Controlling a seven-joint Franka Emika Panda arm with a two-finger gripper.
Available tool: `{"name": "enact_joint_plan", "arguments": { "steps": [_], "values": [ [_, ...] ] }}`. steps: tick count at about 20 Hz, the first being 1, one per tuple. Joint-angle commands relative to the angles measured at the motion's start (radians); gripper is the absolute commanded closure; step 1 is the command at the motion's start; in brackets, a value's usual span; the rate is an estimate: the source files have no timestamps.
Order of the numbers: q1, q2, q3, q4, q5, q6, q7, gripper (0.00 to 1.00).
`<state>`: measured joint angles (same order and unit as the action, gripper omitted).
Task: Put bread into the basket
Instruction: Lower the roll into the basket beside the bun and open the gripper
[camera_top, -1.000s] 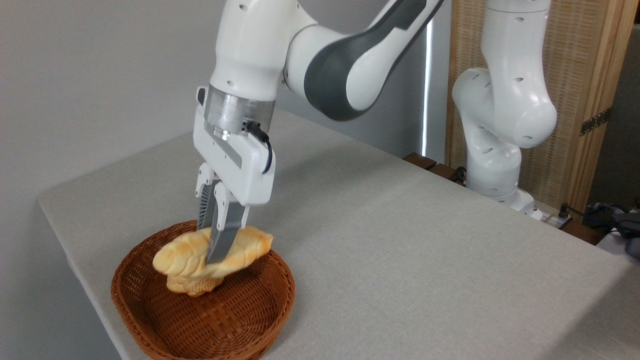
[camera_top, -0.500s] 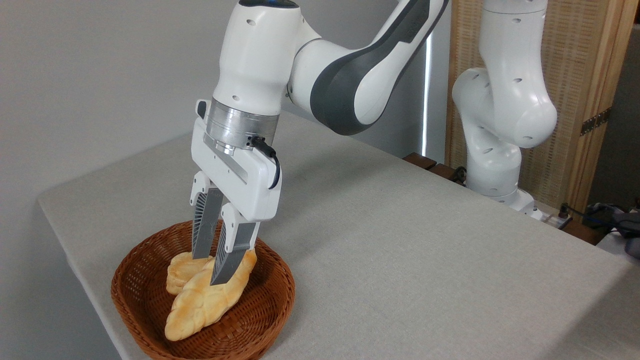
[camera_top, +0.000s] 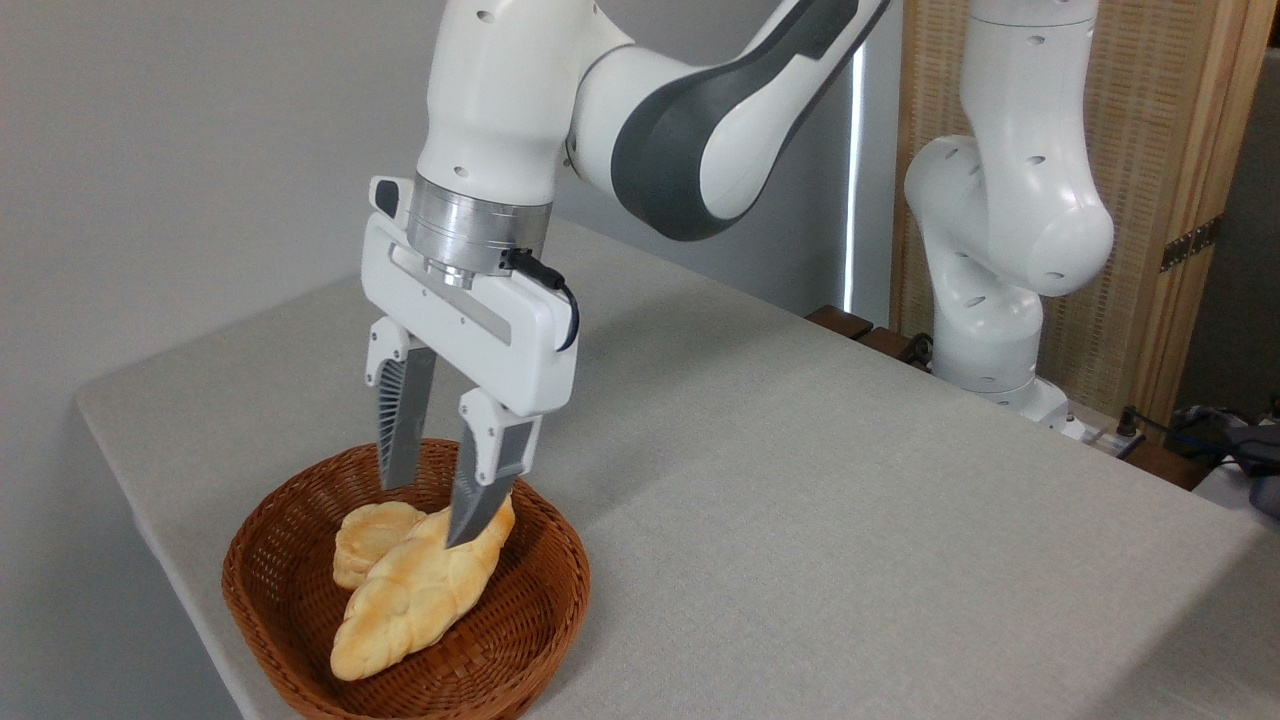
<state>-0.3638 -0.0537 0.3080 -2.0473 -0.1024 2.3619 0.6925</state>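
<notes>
Item: bread (camera_top: 420, 598) — a long braided loaf, golden with a browned top, found lying inside the basket (camera_top: 545, 625), one pointed end toward the near rim, the other toward the far right rim, with a small round bun (camera_top: 370, 535) beside the loaf's left side, set further back in the same basket

Item: basket — oval, reddish-brown wicker, placed near the left corner of the table (camera_top: 800, 480), which is covered in grey cloth

Item: gripper (camera_top: 432, 510) — fingers spread apart, nothing held; it is positioned over the far half of the basket. The right fingertip (camera_top: 478, 518) appears to be just above the loaf's upper end, though contact cannot be ruled out from this angle

Step in hand, as judged: release made, withdrawal due. The fingers are best kept spread and lifted straight up, so the loaf is not dragged or tipped over the rim; no sideways travel should be made until the tips are clear of the wicker wall
</notes>
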Motion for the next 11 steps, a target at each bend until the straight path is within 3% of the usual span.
{"name": "enact_joint_plan", "arguments": {
  "steps": [1, 3, 9, 11],
  "values": [
    [-0.006, -0.035, 0.003, 0.068, 0.029, -0.223, -0.018, 0.00],
    [-0.006, -0.040, 0.003, 0.108, 0.056, -0.314, -0.018, 0.00],
    [-0.004, -0.052, 0.006, 0.194, 0.058, -0.541, -0.011, 0.00],
    [-0.004, -0.054, 0.008, 0.205, 0.058, -0.569, -0.007, 0.00]
  ]
}}
